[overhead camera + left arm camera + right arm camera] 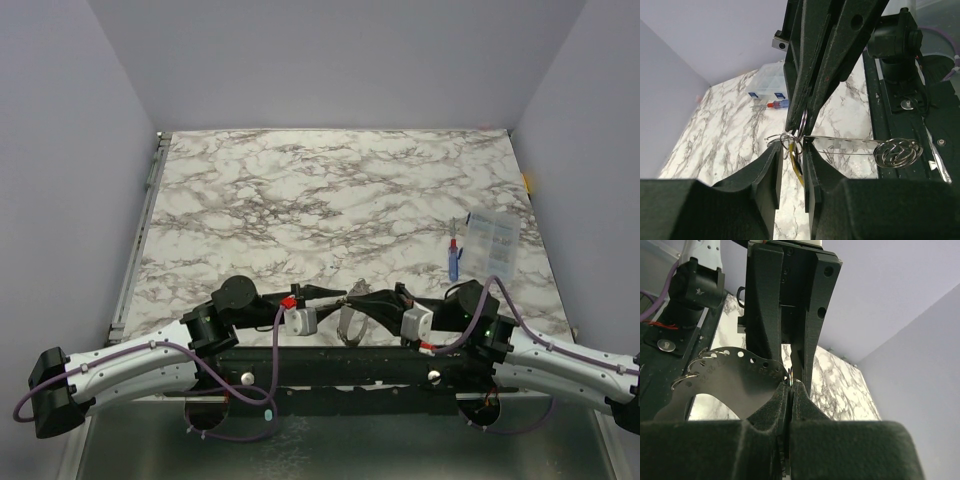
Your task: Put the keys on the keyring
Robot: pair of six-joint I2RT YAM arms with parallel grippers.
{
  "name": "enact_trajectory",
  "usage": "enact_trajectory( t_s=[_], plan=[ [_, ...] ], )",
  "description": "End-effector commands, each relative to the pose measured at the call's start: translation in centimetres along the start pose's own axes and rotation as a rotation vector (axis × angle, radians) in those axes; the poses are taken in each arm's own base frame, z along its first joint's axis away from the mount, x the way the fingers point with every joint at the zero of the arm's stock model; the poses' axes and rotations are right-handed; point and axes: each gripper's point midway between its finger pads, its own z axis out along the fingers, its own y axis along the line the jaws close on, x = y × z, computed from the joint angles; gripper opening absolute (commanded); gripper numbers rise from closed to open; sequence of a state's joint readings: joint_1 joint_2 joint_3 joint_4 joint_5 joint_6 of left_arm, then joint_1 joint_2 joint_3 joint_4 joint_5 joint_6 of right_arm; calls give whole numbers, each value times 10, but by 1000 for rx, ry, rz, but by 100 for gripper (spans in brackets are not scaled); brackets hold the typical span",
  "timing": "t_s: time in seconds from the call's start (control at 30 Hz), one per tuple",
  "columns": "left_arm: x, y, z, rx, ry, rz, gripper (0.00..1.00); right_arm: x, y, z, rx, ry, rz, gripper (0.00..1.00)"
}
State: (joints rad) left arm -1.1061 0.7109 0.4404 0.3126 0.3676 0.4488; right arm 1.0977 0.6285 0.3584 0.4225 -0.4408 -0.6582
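Over the tabletop's (330,190) near edge the arms meet tip to tip. The right pincer (790,386) is clenched on the keyring (777,136). The left pincer (792,146) straddles a brass key (795,162) (whether it grips, I cannot tell), which hangs lengthwise just beneath the ring.

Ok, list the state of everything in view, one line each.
Left end effector: slightly parted around a brass-gold flat key, grip unclear.
Right end effector: shut on the thin silvery wire keyring.
Flat silvery metal tag: suspended between the end effectors.
Blue-and-red pen-like stick: lying flat.
Clear plastic box: lying flat.
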Motion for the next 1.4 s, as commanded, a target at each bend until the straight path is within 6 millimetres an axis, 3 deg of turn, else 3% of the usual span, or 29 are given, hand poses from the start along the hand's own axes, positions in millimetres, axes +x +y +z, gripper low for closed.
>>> enact_trajectory(
  t_s=[0.0, 0.2, 0.43, 0.97, 1.1, 1.37],
  plan=[
    [-7, -8, 2, 48, -41, -5, 26, -15, -4, 5, -10, -55, -4, 1],
    [-8, -11, 3, 63, -45, -12, 26, -11, 0, 8, -29, -43, 9, 0],
    [-7, -15, 4, 83, -47, -14, 36, -2, -5, 8, -2, -1, -7, 1],
    [-11, -19, 3, 110, -65, -8, 37, 4, -9, 7, 20, 23, -16, 1],
    [-11, -21, 2, 118, -68, -6, 44, 8, -9, 8, 17, 37, -24, 1],
    [-13, -9, 0, 55, -60, 0, 49, -2, -11, 6, 33, 0, -9, 1]
  ],
)
